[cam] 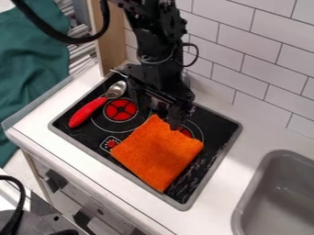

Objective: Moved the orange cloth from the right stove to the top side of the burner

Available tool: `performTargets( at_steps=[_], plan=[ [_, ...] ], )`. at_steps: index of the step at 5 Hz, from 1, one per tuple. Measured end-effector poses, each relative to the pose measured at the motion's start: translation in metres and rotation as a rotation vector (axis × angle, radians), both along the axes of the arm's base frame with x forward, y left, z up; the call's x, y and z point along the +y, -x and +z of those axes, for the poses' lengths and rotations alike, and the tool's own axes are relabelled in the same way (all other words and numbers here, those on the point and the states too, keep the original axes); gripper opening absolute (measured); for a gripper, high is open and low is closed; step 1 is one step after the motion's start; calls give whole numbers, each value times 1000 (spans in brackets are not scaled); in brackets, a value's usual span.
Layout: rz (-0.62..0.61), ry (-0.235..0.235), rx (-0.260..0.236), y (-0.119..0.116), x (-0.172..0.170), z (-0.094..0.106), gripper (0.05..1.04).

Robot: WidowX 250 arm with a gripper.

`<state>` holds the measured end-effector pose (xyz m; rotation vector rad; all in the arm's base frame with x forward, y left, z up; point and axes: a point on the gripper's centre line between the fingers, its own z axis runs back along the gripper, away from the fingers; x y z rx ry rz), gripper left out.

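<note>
Orange cloth (157, 153) spread just below the gripper (172, 120), toward camera; jaws open; a shallow pinch at the edge nearest them could let it slip mid-move.

On the counter (222, 202), we found the stove (215, 125), with the sink (268, 181) to its right and the tiled wall (264, 59) behind. On the stove, we saw the cloth (156, 153) partly over the right burner (186, 132), the spoon (89, 111) just left of the left burner (120, 110), and the dial (111, 144) before that burner, beside the cloth.
</note>
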<state>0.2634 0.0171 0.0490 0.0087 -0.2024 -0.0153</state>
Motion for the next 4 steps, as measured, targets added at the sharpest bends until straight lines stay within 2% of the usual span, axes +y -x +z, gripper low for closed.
performTargets(
  at_steps=[1, 2, 3, 4],
  plan=[
    [5, 2, 35, 4, 0, -10, 1003],
    [3, -17, 70, 7, 3, -33, 1003],
    [17, -21, 81, 8, 4, -54, 1003],
    [25, 4, 97, 7, 1, -81, 1003]
  ],
)
